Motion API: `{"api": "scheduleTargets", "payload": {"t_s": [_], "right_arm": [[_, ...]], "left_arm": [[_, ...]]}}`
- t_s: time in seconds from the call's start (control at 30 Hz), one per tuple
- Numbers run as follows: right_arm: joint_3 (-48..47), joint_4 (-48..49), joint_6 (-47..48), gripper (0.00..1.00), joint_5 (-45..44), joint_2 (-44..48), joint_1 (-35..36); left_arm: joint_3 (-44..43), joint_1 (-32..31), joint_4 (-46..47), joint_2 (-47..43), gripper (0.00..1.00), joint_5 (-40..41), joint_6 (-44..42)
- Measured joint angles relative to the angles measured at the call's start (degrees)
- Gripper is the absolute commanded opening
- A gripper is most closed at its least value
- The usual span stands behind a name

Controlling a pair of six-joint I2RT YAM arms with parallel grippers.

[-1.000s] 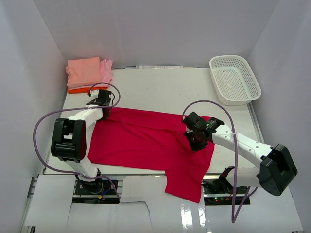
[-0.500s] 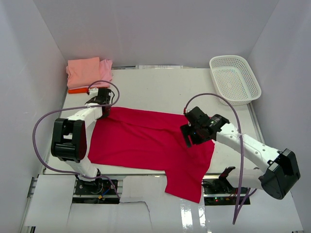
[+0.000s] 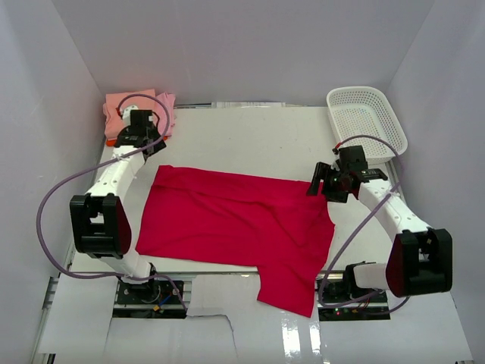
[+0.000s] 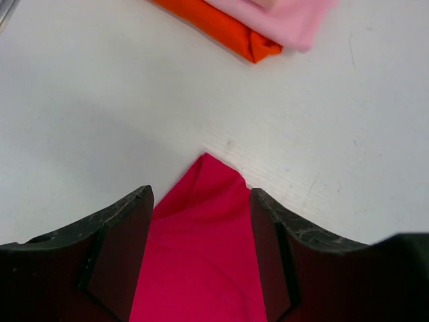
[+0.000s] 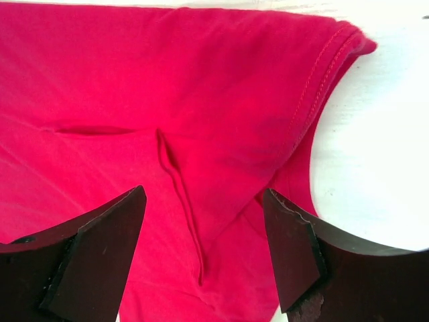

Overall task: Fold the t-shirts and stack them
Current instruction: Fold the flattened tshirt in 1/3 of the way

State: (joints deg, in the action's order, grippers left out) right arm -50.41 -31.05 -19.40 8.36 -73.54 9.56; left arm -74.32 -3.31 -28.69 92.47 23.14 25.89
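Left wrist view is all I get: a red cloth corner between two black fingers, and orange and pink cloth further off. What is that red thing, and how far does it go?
Observer: It is a whole crimson t-shirt, spread across the middle of the table. One part reaches past the table's near edge.
Operator: Is the other arm doing anything with it?
Observer: The right gripper is open over the shirt's right-hand side and holds nothing.
Operator: Is there anything else I'm missing?
Observer: A white lattice basket sits at the far right corner, apart from the shirt.
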Motion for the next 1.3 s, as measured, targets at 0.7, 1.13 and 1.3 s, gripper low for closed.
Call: {"api": "scheduleTargets", "payload": {"t_s": [0.7,1.13,1.3], "right_arm": [[0.4,11.2,-1.2,0.75,2.4,-15.2,-10.6],[-3.2,14.5,-1.6,0.32,2.3,-22.5,-13.3],[-3.4,15.3,-1.6,0.17,3.0,-23.6,-13.3]], "left_arm": [[-6.3,11.8,-1.6,1.5,0.70,-15.7,-4.7],[-6.4,11.9,-2.4,2.2,0.71,-15.8,-6.0],[-6.4,12.0,-2.6,3.1,0.70,-16.1,-6.2]]}}
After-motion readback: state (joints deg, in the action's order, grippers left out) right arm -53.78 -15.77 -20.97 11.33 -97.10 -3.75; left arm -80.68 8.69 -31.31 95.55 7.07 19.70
